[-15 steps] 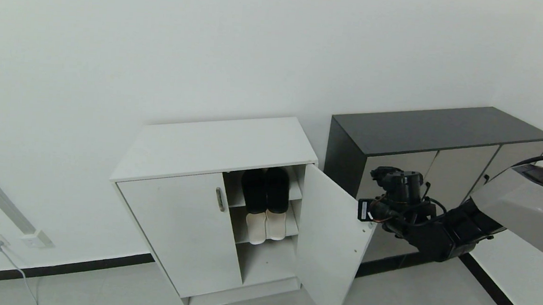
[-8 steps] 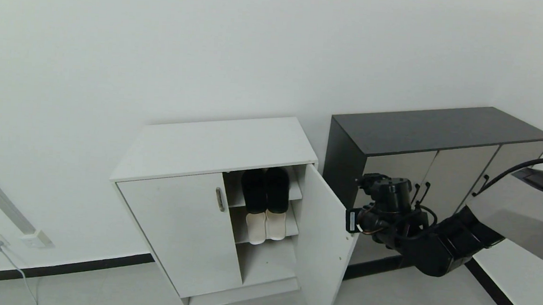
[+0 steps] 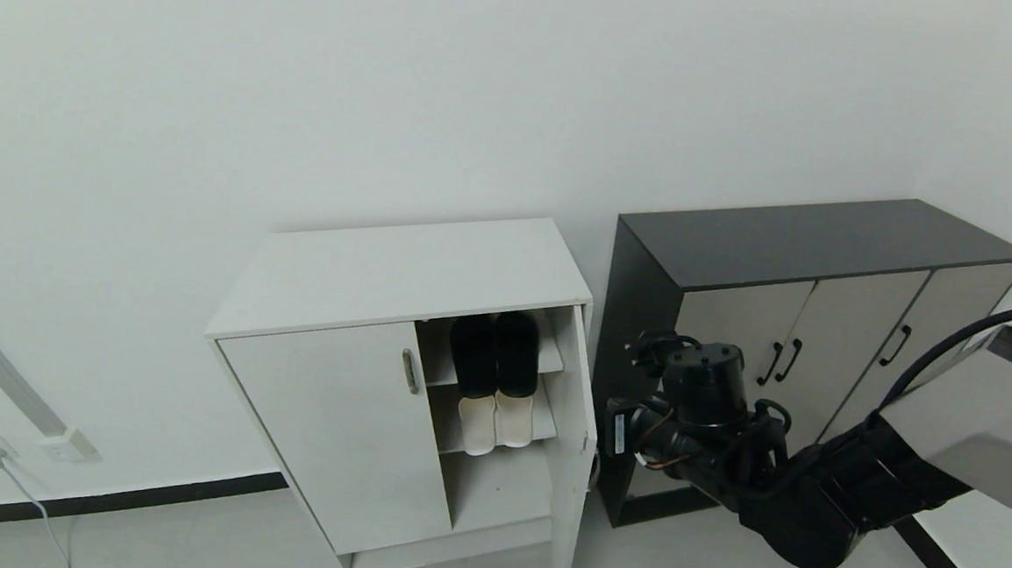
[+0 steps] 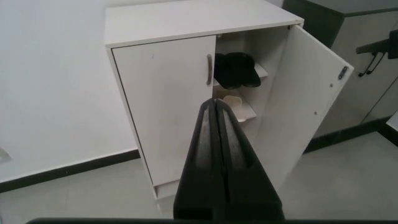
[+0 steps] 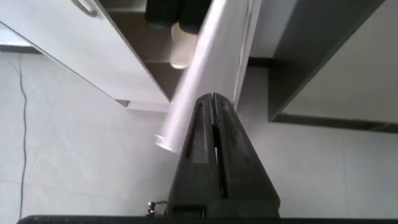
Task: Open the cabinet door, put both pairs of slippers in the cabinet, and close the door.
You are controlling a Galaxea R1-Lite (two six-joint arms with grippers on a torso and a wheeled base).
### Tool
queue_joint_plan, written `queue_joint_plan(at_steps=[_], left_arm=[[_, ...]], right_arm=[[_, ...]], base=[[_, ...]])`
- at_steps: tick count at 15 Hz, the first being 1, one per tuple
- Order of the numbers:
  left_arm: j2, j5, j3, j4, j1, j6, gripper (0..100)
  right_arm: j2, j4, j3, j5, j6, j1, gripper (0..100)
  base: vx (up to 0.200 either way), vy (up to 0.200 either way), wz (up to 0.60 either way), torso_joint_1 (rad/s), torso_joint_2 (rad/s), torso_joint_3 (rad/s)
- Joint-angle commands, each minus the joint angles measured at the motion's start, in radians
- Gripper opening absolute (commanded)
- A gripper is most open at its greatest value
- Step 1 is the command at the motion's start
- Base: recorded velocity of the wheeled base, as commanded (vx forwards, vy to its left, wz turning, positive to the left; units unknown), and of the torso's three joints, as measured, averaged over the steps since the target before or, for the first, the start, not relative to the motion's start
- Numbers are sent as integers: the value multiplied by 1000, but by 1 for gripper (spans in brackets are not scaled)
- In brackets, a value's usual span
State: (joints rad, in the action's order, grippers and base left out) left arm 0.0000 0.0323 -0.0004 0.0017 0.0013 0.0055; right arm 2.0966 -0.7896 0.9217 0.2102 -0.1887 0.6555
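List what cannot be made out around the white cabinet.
Whether the right gripper touches the right door: the wrist hides its fingertips in the head view; the door is blurred in the right wrist view.
Door's bottom corner: cut off by the head view's lower edge.
Space behind the closed left door: hidden in head and left wrist views.
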Motion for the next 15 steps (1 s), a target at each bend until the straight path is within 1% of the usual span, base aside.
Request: queue_joint_plan(at_steps=[1, 4, 6, 9, 11, 15], left_arm=[[0, 0, 0, 0, 0, -1, 0], [0, 0, 0, 0, 0, 1, 0], [0, 0, -1, 0, 0, 1, 0], [0, 0, 0, 0, 0, -1, 0], [0, 0, 0, 0, 0, -1, 0], [0, 0, 0, 0, 0, 1, 0]], right_arm=[[-15, -17, -27, 0, 12, 10, 0], [-3, -79, -46, 0, 25, 22, 0], [-3, -89, -53, -2, 25, 24, 0], [-6, -109, -84, -46, 31, 24, 0], [-1, -148, -96, -48, 57, 21, 0], [-23, -201, -112, -41, 63, 19, 0]], base=[[0, 0, 0, 0, 0, 0], [0, 0, 0, 0, 0, 0], [0, 0, 600, 2, 7, 7], [0, 0, 600, -2, -1, 1], [0, 0, 0, 0, 0, 0], [0, 0, 0, 0, 0, 0]])
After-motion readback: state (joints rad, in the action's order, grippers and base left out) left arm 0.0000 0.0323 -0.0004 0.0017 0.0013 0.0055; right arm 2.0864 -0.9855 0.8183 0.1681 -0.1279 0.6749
